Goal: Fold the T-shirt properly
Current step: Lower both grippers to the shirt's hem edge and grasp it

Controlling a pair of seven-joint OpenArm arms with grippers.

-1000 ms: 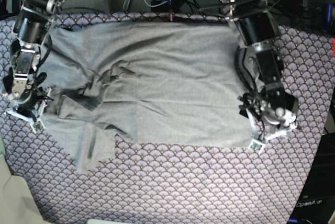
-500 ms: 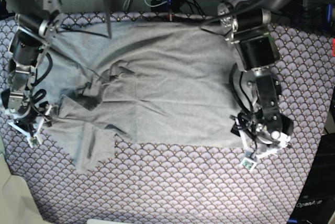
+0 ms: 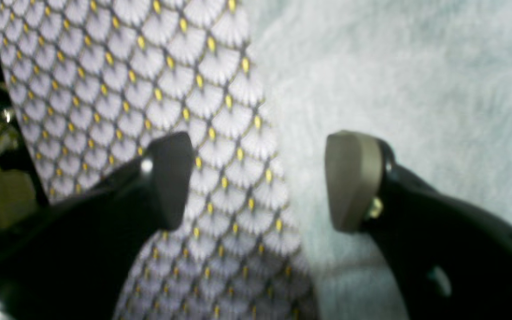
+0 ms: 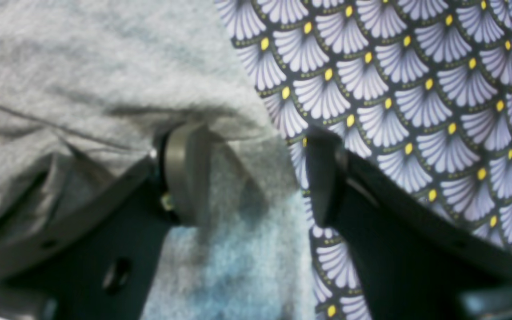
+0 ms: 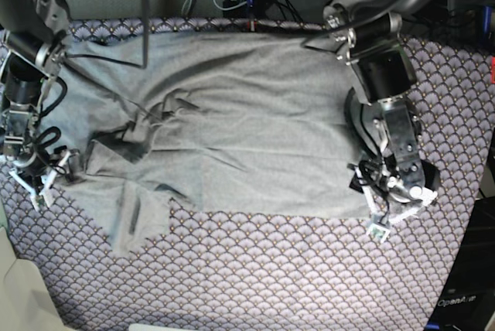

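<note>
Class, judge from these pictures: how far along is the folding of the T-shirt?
Done: nothing folded; the T-shirt lies spread, rumpled at one end, on the table cloth.
In hand: the left tool and the right tool each straddle a shirt edge, jaws open.
Left: gripping and every fold.

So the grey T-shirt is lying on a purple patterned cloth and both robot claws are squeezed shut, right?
Not quite. The T-shirt does lie on the purple patterned cloth, but the claws are not shut. The left gripper stands wide open in the left wrist view, and the right gripper is open over the shirt's edge in the right wrist view.
</note>
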